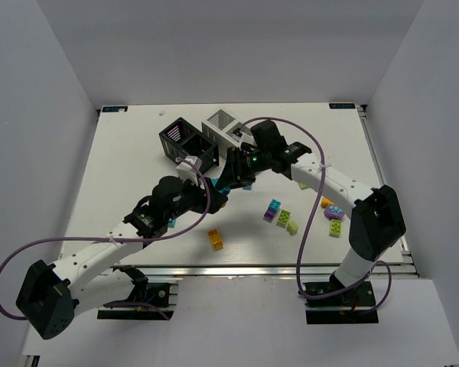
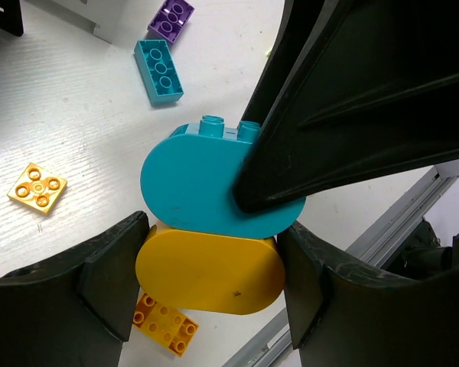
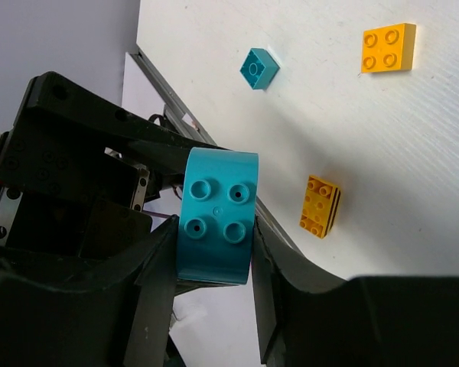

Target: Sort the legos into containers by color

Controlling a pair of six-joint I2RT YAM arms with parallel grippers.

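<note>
A teal rounded lego [image 2: 191, 183] is stuck on top of a yellow-orange rounded lego [image 2: 206, 271], both held above the table. My left gripper [image 2: 210, 256] is shut on the yellow-orange one, a finger on each side. My right gripper [image 3: 214, 248] comes in from the opposite side, with its fingers pressed on both flanks of the teal lego [image 3: 214, 222]. In the top view the two grippers meet at the pair [image 1: 225, 187], just in front of the black container [image 1: 185, 141] and the white container [image 1: 222, 122].
Loose legos lie on the table: a teal one [image 2: 159, 70], a purple one [image 2: 170, 18], an orange plate [image 2: 37, 187] and an orange brick [image 2: 165, 325] under the left gripper. More legos [image 1: 279, 216] lie right of centre. The table's front rail [image 1: 252, 269] runs close by.
</note>
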